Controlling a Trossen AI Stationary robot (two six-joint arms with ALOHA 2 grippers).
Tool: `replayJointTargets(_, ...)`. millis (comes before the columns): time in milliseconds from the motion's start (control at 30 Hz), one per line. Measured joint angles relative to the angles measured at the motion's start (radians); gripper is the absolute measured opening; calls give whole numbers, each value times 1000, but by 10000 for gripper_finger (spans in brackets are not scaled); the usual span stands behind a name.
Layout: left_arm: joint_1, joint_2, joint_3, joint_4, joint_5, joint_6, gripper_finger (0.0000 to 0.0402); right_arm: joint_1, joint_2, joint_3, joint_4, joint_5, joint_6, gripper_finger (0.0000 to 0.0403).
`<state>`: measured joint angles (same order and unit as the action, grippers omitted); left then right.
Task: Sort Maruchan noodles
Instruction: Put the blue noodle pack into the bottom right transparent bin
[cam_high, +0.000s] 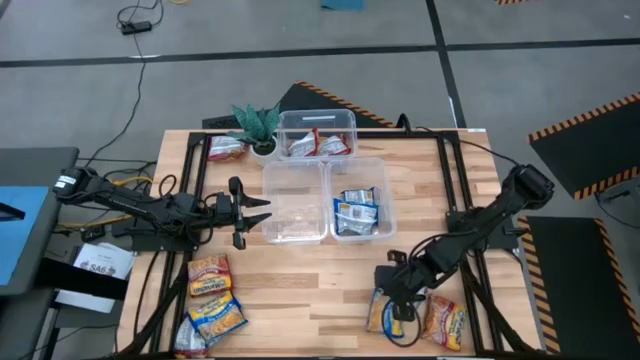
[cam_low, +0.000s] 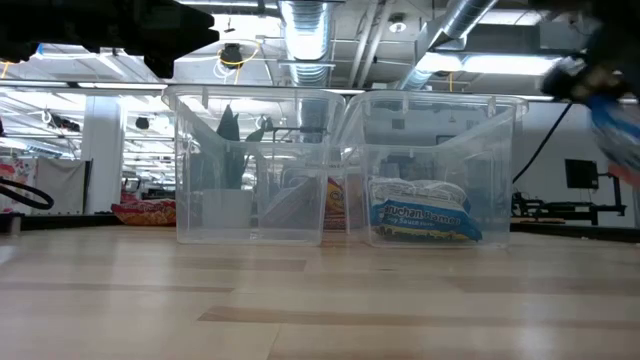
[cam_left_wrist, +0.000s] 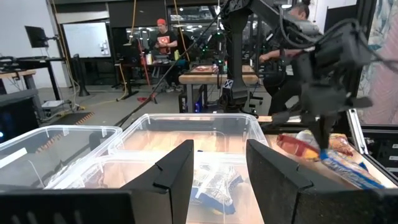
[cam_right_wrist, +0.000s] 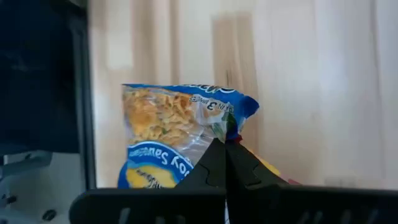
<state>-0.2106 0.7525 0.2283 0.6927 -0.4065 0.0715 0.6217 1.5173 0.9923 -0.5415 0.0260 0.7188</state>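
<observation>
My right gripper (cam_high: 392, 298) is at the table's near right, shut on a blue-and-silver noodle packet (cam_right_wrist: 177, 134), which also shows in the high view (cam_high: 383, 314) and high at the right of the low view (cam_low: 617, 125). My left gripper (cam_high: 266, 211) is open and empty, level, just left of the left clear bin (cam_high: 295, 228); its fingers (cam_left_wrist: 177, 171) point over the bins. Blue packets (cam_high: 357, 212) lie in the right bin, red ones (cam_high: 320, 146) in the far bin. Yellow-orange packets (cam_high: 212, 295) lie flat at the near left. My right gripper pinches the blue packet's edge near one corner (cam_right_wrist: 231, 124) between its two fingers, at their free ends. The fingers come from above, pointing down. The packet hangs below them, lifted clear of the table.
A red packet (cam_high: 225, 149) and a small green plant (cam_high: 258, 125) sit at the far left. Another packet (cam_high: 445, 322) lies on the table near the right gripper. Bare wood lies between the bins and the near edge. People stand in the room beyond.
</observation>
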Motion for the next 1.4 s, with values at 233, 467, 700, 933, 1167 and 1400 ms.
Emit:
replayJointTargets(233, 0, 0, 0, 0, 0, 0, 138, -38, 0, 40, 2, 78, -89, 8)
replayJointTargets(467, 0, 0, 0, -4, 0, 0, 138, -89, 9, 17, 8, 92, -40, 10)
replayJointTargets(700, 0, 0, 0, -6, 0, 0, 138, -79, 9, -6, -35, 63, 71, 11)
replayJointTargets(933, 0, 0, 0, -6, 0, 0, 138, -8, 9, -6, -222, 30, 209, 11)
replayJointTargets(1167, 0, 0, 0, -7, 0, -1, 138, 51, 9, -6, -430, 24, 361, 11)
replayJointTargets(1400, 0, 0, 0, -6, 0, -2, 138, 43, 9, -6, -444, 95, 380, 14)
